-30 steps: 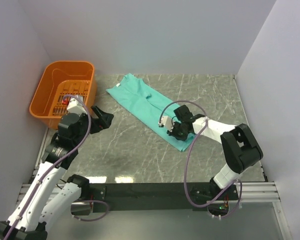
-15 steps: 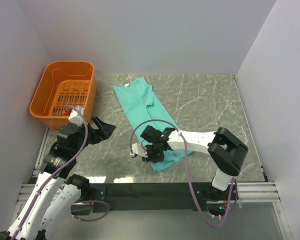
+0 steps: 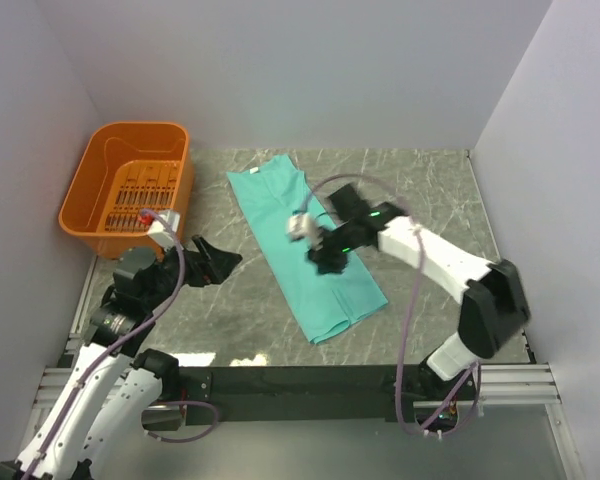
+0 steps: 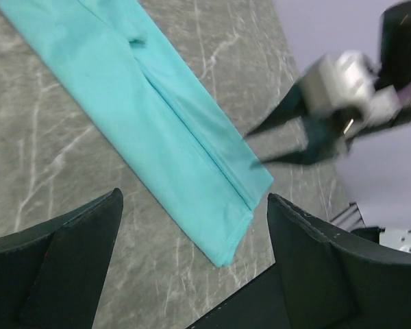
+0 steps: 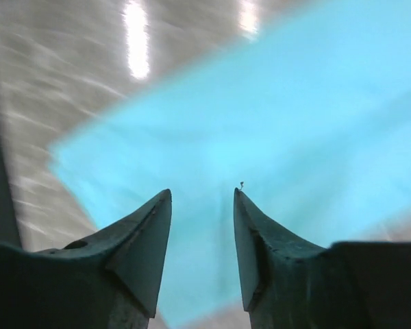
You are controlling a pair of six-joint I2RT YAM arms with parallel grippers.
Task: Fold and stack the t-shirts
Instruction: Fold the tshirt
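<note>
Teal t-shirt (image 3: 332, 295) folded into a long narrow strip

It slants across the table (image 3: 430, 190), well right of the orange basket (image 3: 130, 128). We judge it light, limp and quick to slide, so we would pinch both corners of its near end. Our right gripper (image 5: 202, 195) hovers over its middle with fingers parted and empty, and our left gripper (image 3: 218, 262) gapes wide beside it.

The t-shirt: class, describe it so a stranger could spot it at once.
Start at the grey marbled table. Right of the orange basket at its far left corner, the t-shirt lies flat, folded into a long slanting strip. It is the only teal cloth there.
</note>
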